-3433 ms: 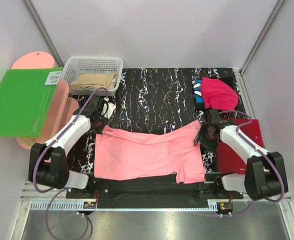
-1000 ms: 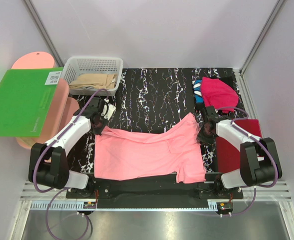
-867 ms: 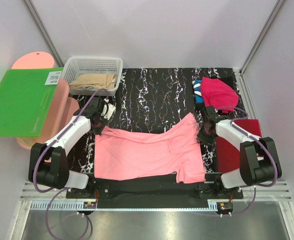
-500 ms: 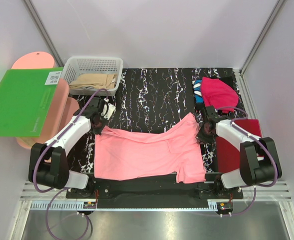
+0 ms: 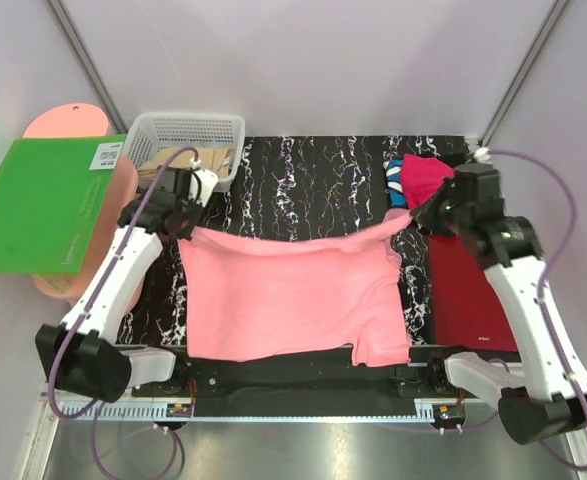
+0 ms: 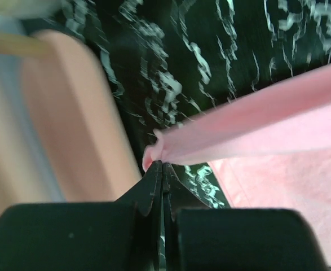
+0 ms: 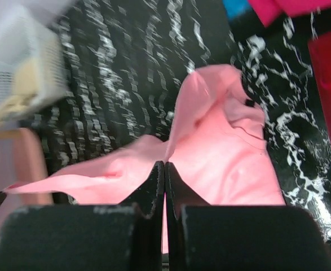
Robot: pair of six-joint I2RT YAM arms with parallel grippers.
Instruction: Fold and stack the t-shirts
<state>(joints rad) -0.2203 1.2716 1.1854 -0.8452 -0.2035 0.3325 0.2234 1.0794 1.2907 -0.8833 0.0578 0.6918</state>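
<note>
Overhead view. You have a black table (image 5: 313,180) w/ white marbling, both arms reaching over it from the near edge.

The salmon-pink t-shirt (image 5: 293,295) is the biggest item on it. It lies spread across the table's ctr, near hem by the arm bases, a sleeve at the near R corner. Its far edge is pulled into a taut line btwn the two grippers, and the wrist views show that edge up off the table.

A flat green board (image 5: 33,205) sits at far L, resting on a peach stand (image 5: 68,122). A dark-red board (image 5: 468,290) lies along the R side, just beside the spread shirt.

A white basket (image 5: 188,120) sits at the back L w/ beige cloth (image 5: 218,158) inside.

At the back R, a magenta t-shirt (image 5: 423,175) lies bunched, partly behind the R arm. A blue t-shirt (image 5: 396,180) peeks out at its L edge, touching it.

Your L gripper (image 5: 187,231) is at the shirt's far L corner. In the L wrist view its jaws are clenched together, w/ a small fold of pink cloth pinched at the tips.

Your R gripper (image 5: 413,215) is at the far R corner, near the magenta shirt. In the R wrist view its jaws are pressed tight, pink cloth rising from the tips.
</note>
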